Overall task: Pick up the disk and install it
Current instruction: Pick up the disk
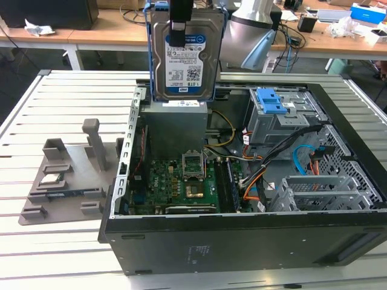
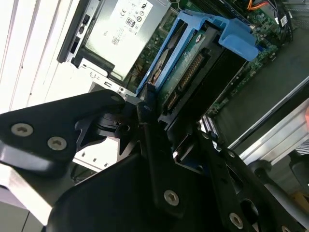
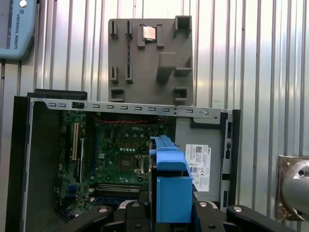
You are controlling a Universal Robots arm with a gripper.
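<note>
The disk (image 1: 186, 60), a silver hard drive with a white-and-blue label in a blue carrier bracket, hangs upright above the back of the open computer case (image 1: 242, 238). It is over the grey power supply (image 1: 175, 124). My gripper (image 1: 180, 27) comes down from above and is shut on the disk's upper part, one black finger (image 1: 177, 33) lying across the label. In the second wrist view the black gripper (image 2: 166, 121) clamps the disk (image 2: 181, 72) edge-on. In the first wrist view the blue carrier (image 3: 171, 191) sticks out from the gripper (image 3: 171, 215) over the case.
Inside the case lie a green motherboard (image 1: 181, 187), a drive bay with a blue latch (image 1: 272, 101), and orange and blue cables (image 1: 302, 160). A grey fixture tray (image 1: 66, 181) holding a small silver chip (image 1: 51, 179) sits at the exterior view's left. Cluttered desks stand behind.
</note>
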